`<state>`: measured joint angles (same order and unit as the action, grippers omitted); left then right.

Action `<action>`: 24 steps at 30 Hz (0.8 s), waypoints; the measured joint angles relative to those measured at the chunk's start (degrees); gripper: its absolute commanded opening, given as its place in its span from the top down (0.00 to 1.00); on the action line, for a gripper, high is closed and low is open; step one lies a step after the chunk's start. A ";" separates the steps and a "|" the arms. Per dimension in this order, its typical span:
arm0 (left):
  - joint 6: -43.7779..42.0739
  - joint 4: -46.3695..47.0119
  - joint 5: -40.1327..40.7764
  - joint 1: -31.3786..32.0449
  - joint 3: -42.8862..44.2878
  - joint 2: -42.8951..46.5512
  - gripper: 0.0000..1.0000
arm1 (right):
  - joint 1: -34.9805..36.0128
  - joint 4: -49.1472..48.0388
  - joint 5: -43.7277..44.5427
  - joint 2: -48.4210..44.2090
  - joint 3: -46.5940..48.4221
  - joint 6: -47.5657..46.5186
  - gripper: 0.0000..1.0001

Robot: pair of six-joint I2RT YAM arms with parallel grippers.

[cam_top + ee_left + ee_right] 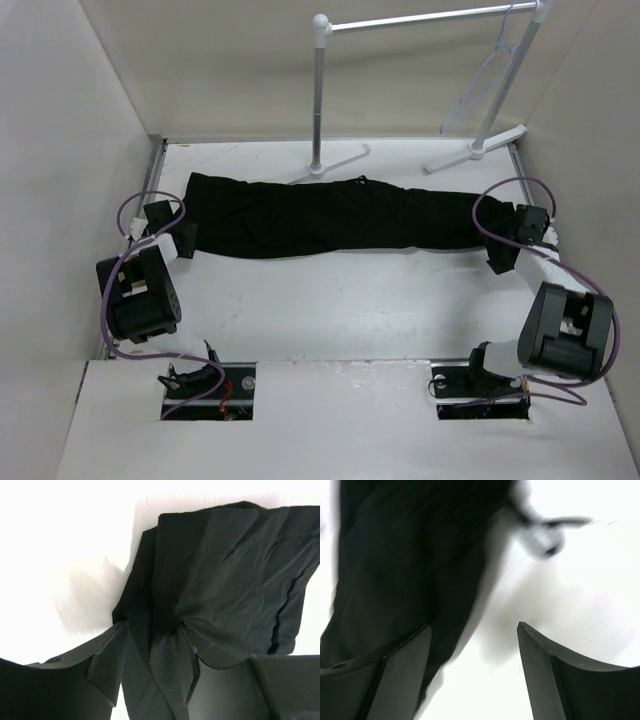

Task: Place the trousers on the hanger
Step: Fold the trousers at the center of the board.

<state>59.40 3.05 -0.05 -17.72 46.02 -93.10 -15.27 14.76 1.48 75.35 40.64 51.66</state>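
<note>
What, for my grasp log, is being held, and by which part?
The left gripper is still closing on the trousers at the edge of their left end; the right gripper is open, holding nothing.

Black trousers (330, 215) lie flat across the white table (340, 310), beside rack feet (335, 162).

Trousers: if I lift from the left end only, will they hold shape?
Probably floppy: the trousers bunch into creases at the left gripper. Lifted by one end, the long flat length would likely sag and drag. The fabric looks thin, so probably light.
</note>
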 measured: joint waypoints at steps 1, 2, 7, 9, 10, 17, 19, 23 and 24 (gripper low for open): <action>0.09 0.28 0.17 -0.04 -0.17 0.11 0.59 | -1.42 -0.09 -0.20 1.99 0.57 0.20 0.25; 0.15 0.42 0.28 -0.07 -0.26 0.15 0.59 | -2.64 -0.28 -0.44 4.35 1.40 0.31 0.26; 0.26 0.37 0.96 -0.07 -0.26 0.00 0.80 | -3.78 -3.56 -1.44 14.49 6.05 0.87 0.56; 0.22 0.15 1.40 -0.11 -0.26 -0.22 0.90 | -3.78 -5.05 -2.47 17.84 7.74 1.09 0.81; 0.07 -0.17 1.66 -0.15 -0.26 -0.26 0.93 | -3.80 -5.77 -2.89 19.12 8.35 1.53 0.89; -1.99 -9.51 7.37 -1.73 -0.22 3.89 0.99 | -5.01 -4.85 -1.90 13.27 5.66 3.50 1.00; -4.07 -12.87 9.22 -1.99 -0.07 6.40 0.99 | -6.19 -3.02 -1.36 8.87 4.28 3.93 1.00; -7.17 -18.36 11.74 -3.02 0.00 11.63 0.99 | -9.62 -0.42 -1.29 1.33 0.76 4.76 1.00; -7.63 -19.78 12.35 -3.08 -0.02 12.70 0.99 | -10.36 0.24 -1.36 -0.04 -0.55 5.01 1.00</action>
<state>51.77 -16.73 12.29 -20.80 46.00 -80.40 -25.63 15.00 0.12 75.31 40.10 56.66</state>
